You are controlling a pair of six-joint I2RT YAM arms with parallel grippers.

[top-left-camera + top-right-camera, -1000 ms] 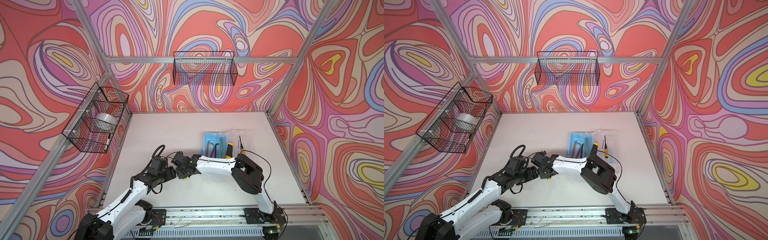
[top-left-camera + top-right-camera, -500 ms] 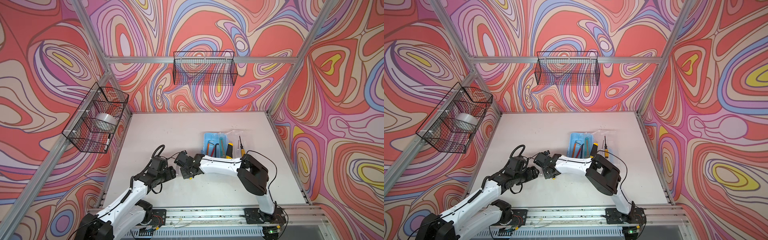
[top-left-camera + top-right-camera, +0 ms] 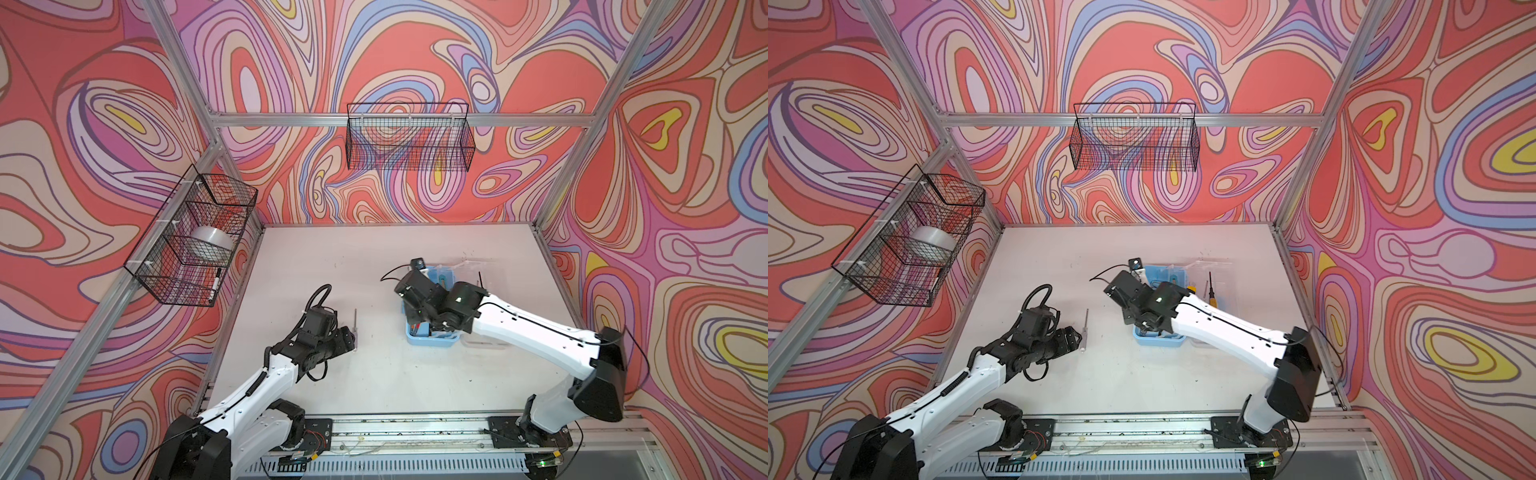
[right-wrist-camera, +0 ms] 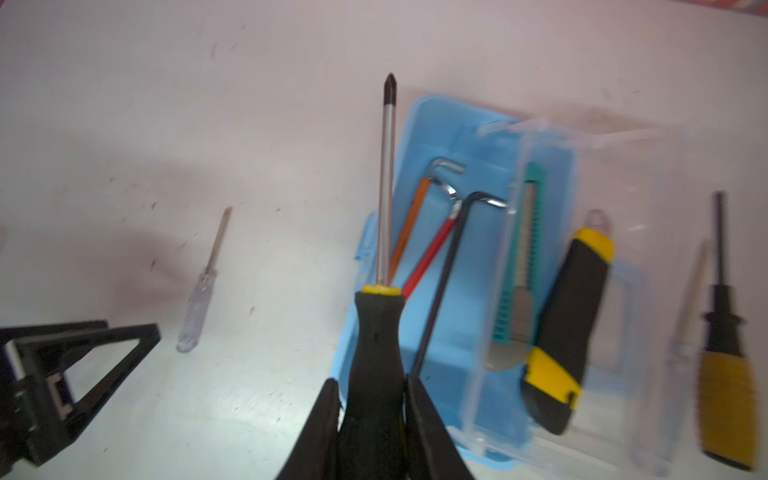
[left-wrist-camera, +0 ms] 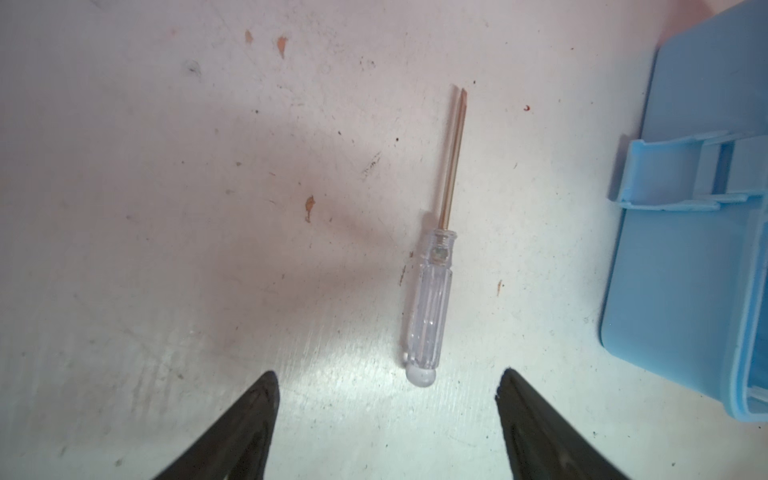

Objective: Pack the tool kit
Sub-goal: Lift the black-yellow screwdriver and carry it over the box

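Note:
The tool kit's light-blue base [image 4: 457, 345] lies open on the table with its clear lid [image 4: 623, 174] folded out beside it. Inside are orange, red and black hex keys [image 4: 432, 245] and a teal utility knife [image 4: 517, 291]. A black-and-yellow knife [image 4: 569, 316] rests over the base and lid. My right gripper [image 4: 371, 380] is shut on a black-handled screwdriver [image 4: 376, 332] above the base's edge. My left gripper [image 5: 386, 376] stands open on the table just left of a clear-handled screwdriver [image 5: 428, 307], not touching it.
A black-and-yellow screwdriver [image 4: 725, 374] and a clear-handled tool [image 4: 681, 332] lie in the lid. One black wire basket [image 3: 195, 245] with a tape roll hangs on the left wall, another basket [image 3: 409, 141] on the back wall. A metal rail [image 3: 415, 432] runs along the table's front.
My right gripper has drawn back from beside the left gripper to over the blue case, carrying the black-handled screwdriver. The left arm has stayed put.

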